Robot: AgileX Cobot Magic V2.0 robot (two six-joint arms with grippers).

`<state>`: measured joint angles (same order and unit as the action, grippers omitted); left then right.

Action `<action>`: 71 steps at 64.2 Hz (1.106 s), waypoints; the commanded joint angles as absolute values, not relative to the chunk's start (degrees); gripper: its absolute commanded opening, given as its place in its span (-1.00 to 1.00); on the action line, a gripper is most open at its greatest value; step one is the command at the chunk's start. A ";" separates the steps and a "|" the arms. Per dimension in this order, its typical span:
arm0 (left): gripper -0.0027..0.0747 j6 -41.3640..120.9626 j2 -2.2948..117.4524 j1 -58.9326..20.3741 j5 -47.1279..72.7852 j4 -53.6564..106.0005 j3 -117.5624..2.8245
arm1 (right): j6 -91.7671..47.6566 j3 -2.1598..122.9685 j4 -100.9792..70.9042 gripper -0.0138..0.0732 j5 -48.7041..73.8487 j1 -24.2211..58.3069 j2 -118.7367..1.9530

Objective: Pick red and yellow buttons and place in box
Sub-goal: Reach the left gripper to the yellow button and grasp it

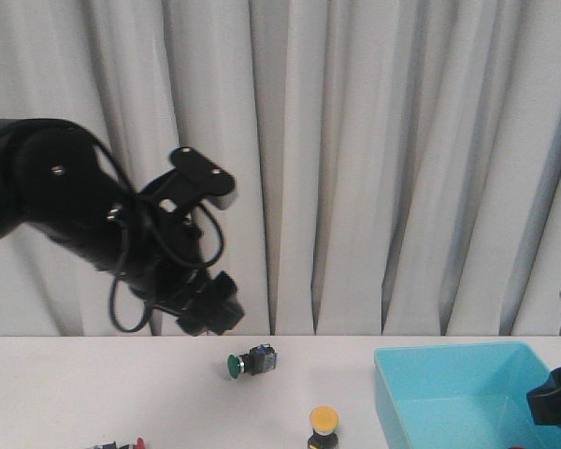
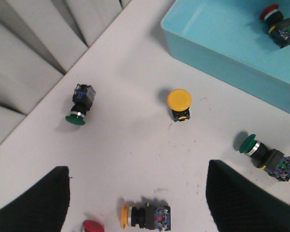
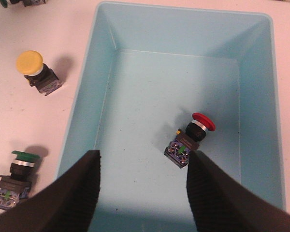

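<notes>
Risk of grabbing a green button (image 2: 77,106) instead of the yellow-capped button (image 2: 179,103) — left gripper (image 2: 135,203) spread wide, empty, poised among several.

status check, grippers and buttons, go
Both grippers open and empty, left gripper raised over the table, right gripper over the box. One red button in the box. Yellow button upright on the table, nothing blocking it.

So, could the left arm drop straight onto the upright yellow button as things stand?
Probably yes: the yellow button stands alone on bare table beside the box, and the left gripper is open and empty.
</notes>
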<state>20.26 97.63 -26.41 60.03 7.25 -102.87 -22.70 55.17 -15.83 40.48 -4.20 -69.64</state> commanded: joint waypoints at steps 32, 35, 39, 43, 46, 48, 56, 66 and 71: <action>0.50 15.21 78.36 -25.14 24.62 7.85 -61.28 | -22.80 56.50 -16.82 0.22 39.57 -4.38 -67.60; 0.50 15.46 79.83 -25.36 24.19 7.85 -61.90 | -22.80 56.50 -16.82 0.22 39.60 -4.38 -67.60; 0.50 16.05 82.07 -26.17 23.03 7.79 -63.03 | -22.80 56.50 -16.82 0.22 39.72 -4.38 -67.60; 0.50 17.17 84.74 -27.41 21.80 7.79 -64.66 | -22.80 56.50 -16.82 0.22 40.25 -4.38 -67.60; 0.50 18.14 87.07 -28.69 21.29 7.79 -66.53 | -22.80 56.50 -16.82 0.22 40.27 -4.38 -67.60; 0.50 18.90 88.83 -29.68 21.22 7.79 -68.15 | -22.80 56.50 -16.82 0.22 40.27 -4.38 -67.60; 0.50 19.95 95.53 -32.12 21.62 7.79 -74.93 | -22.80 56.50 -16.82 0.22 40.27 -4.38 -67.60; 0.50 19.57 103.43 -32.50 26.44 9.21 -84.57 | -22.80 56.50 -16.82 0.22 40.27 -4.38 -67.60; 0.50 19.57 107.28 -32.50 29.80 10.11 -89.63 | -22.80 56.50 -16.82 0.22 40.27 -4.38 -67.60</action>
